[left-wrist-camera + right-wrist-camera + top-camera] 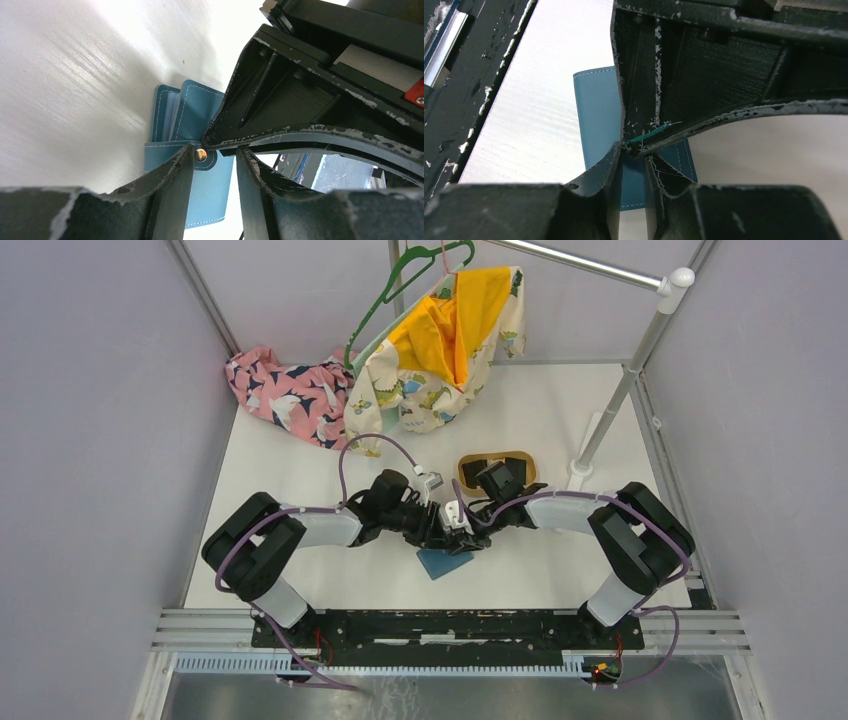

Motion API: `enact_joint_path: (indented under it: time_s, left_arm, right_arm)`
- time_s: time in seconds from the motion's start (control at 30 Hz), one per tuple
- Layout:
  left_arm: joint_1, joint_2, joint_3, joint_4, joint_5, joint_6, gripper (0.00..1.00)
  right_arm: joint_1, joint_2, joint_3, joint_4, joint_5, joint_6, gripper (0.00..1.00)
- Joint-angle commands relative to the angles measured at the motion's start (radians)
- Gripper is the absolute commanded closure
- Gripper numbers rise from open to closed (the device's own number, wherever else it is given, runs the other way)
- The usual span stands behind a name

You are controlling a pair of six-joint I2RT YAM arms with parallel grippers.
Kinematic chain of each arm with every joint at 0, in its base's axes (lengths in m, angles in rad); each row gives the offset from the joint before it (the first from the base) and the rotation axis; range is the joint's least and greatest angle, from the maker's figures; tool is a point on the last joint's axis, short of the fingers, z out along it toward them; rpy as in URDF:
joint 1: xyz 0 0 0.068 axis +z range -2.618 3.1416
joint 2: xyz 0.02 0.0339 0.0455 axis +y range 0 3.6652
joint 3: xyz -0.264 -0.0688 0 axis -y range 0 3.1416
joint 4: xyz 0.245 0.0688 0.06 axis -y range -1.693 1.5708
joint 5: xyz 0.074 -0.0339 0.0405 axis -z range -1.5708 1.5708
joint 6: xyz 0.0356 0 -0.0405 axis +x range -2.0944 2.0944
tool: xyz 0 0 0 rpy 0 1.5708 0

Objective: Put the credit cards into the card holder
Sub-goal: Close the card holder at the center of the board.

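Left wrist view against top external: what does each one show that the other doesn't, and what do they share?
Only the left wrist view shows the brass-coloured snap stud on its tab and the stitched flaps standing open. Only top external shows the oval wooden tray, the pink patterned cloth and the hanging yellow-lined garment. Both show the teal card holder, with the left gripper and the right gripper meeting at it.
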Motion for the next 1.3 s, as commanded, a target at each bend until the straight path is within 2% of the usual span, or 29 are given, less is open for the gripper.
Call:
enact_joint_path:
  time_s: [0.0, 0.2, 0.37, 0.67, 0.83, 1.27]
  left_arm:
    - [-0.009, 0.041, -0.051, -0.141, -0.045, -0.028, 0.51]
    - [-0.009, 0.042, -0.052, -0.138, -0.041, -0.027, 0.51]
    - [-0.007, 0.040, -0.051, -0.136, -0.031, -0.027, 0.52]
    - [-0.008, 0.034, -0.052, -0.135, -0.021, -0.029, 0.56]
    - [-0.007, 0.028, -0.053, -0.139, -0.017, -0.030, 0.62]
    - [-0.005, 0.001, -0.050, -0.164, -0.017, -0.026, 0.65]
  right_arm:
    - [0.010, -0.006, -0.029, 0.094, -0.029, 0.078, 0.79]
    - [0.011, -0.021, -0.057, 0.176, -0.022, 0.155, 0.78]
    - [0.011, -0.028, -0.059, 0.176, -0.021, 0.163, 0.78]
    - [0.011, -0.041, -0.067, 0.223, -0.029, 0.191, 0.76]
    - [0.010, -0.047, -0.068, 0.229, -0.036, 0.200, 0.75]
    - [0.011, -0.088, -0.117, 0.330, -0.018, 0.266, 0.73]
